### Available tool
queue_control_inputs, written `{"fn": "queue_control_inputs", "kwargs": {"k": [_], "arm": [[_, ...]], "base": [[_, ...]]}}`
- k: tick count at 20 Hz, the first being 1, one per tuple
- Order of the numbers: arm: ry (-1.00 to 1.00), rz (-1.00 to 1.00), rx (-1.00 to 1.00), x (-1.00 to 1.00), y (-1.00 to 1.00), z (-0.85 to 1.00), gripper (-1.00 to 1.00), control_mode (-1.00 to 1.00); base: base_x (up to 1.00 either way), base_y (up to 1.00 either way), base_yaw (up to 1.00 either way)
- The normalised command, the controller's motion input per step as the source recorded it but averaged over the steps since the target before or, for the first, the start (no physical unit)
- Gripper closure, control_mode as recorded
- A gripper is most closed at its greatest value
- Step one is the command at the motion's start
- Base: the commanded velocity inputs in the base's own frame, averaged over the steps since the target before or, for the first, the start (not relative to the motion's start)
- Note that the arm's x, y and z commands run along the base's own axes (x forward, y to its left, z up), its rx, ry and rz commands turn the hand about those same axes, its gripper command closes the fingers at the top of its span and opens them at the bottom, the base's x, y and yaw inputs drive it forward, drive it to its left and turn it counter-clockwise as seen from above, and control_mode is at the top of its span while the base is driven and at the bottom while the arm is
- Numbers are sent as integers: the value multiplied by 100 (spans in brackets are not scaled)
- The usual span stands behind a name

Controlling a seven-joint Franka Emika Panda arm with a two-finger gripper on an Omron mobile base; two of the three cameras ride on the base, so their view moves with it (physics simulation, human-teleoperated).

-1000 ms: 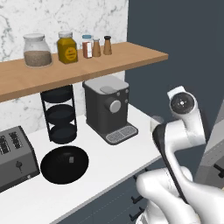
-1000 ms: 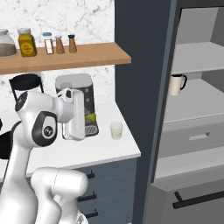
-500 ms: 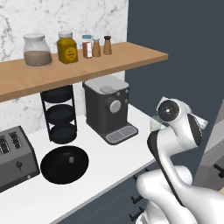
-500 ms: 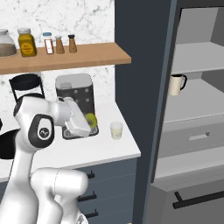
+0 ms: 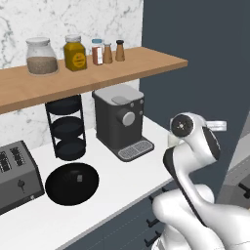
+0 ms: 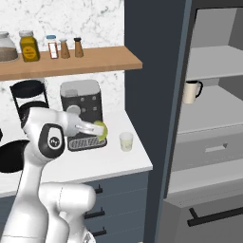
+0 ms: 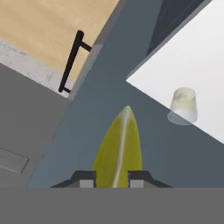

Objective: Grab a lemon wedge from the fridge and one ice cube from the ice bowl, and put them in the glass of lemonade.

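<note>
A: Start with the largest item. What does each view give?

B: The fridge (image 6: pixel 190 118) stands open in the right base view, with pale shelves, a drawer and a beige mug (image 6: pixel 191 91) on one shelf. The left base view gives only a dark grey side panel, with the interior cut off. The hand view shows a black bar handle (image 7: pixel 71 61) on a grey panel, above wooden floor.

A: Counter (image 5: pixel 127 180) items?

B: The left base view shows the toaster (image 5: pixel 17 173), the three-tier rack (image 5: pixel 66 127), the coffee machine (image 5: pixel 119 119) and the ice bowl (image 5: pixel 72 182), a black dish between toaster and coffee machine, in front of the rack. In the right base view the arm covers only the right part of that bowl; much of it shows at the left edge. Whether it holds ice cannot be made out.

A: The glass of lemonade (image 6: pixel 126 141)?

B: It stands on the white counter near the corner beside the fridge, just right of the coffee machine's drip tray. The hand view shows it from above. In the left base view the arm largely hides it.

A: Tool condition?

B: The gripper (image 7: pixel 112 177) is narrowly parted, its two finger tips clamped on a lemon wedge (image 7: pixel 119 146). The right base view shows the yellow-green wedge at the arm's end, over the counter left of the glass, apart from it. The wedge's lower end is cut off in the hand view
</note>
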Motion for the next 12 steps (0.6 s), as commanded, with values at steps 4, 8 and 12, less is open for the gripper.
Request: {"fn": "queue_control_inputs", "kwargs": {"k": [4, 8, 12], "arm": [[0, -1, -8, 38, 0, -22, 100, -100], [0, -9, -4, 42, 2, -31, 100, -100], [0, -14, 1, 54, 0, -10, 100, -100]], "base": [[0, 0, 0], [0, 0, 0], [0, 0, 0]]}}
